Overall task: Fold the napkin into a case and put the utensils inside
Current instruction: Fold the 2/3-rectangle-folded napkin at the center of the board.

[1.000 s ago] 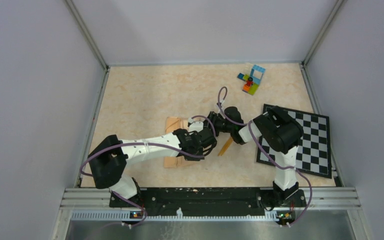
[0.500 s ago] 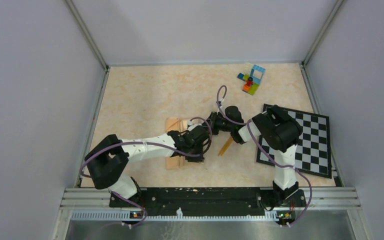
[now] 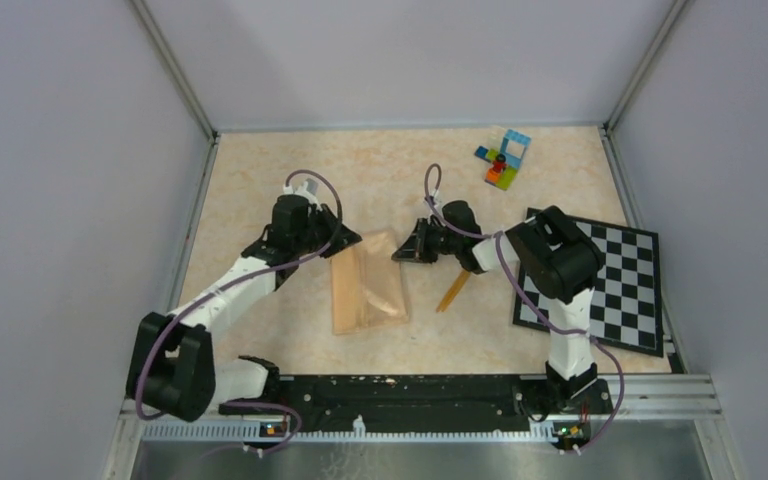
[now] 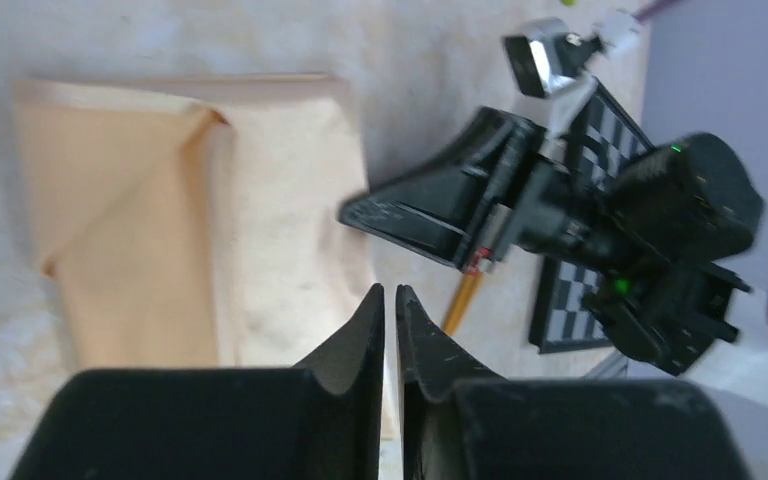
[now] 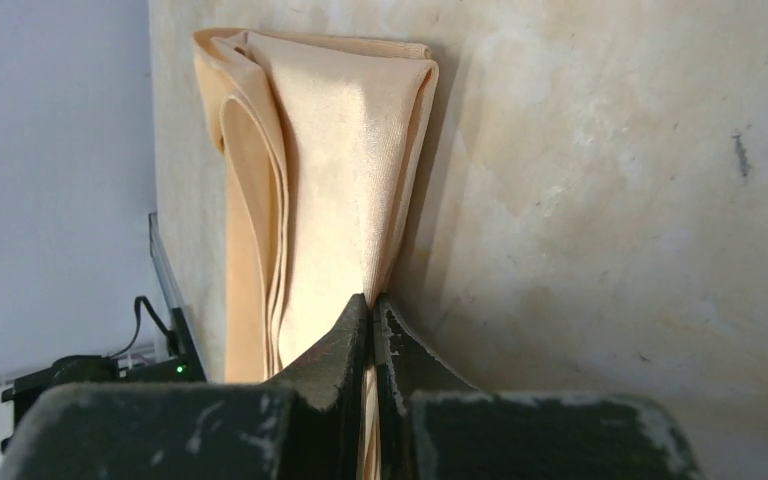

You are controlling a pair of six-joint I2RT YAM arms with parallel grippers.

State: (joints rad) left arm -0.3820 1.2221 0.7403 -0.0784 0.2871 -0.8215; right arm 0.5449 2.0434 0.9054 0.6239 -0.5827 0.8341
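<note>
The peach-tan napkin (image 3: pixel 365 285) lies loosely folded on the table in the middle of the top view, with a diagonal crease across it. My right gripper (image 3: pixel 405 252) is low at its far right corner. In the right wrist view that gripper (image 5: pixel 372 300) is shut on the edge of the napkin (image 5: pixel 330 150). My left gripper (image 3: pixel 348 240) hovers by the far left corner. In the left wrist view its jaws (image 4: pixel 390 290) stand shut, empty, above the napkin (image 4: pixel 160 220). One orange utensil (image 3: pixel 453 290) lies right of the cloth, also seen as an orange utensil (image 4: pixel 463 300) under the right arm.
A black-and-white checkered board (image 3: pixel 610 280) lies at the right, partly under the right arm. A small pile of multicoloured toy bricks (image 3: pixel 503 158) sits at the far right. Grey walls with metal rails close in the table on three sides.
My left arm has swung from the napkin's near right side to its far left corner, its jaws still shut. The right gripper has shut on the napkin's edge. The cloth now lies wider.
</note>
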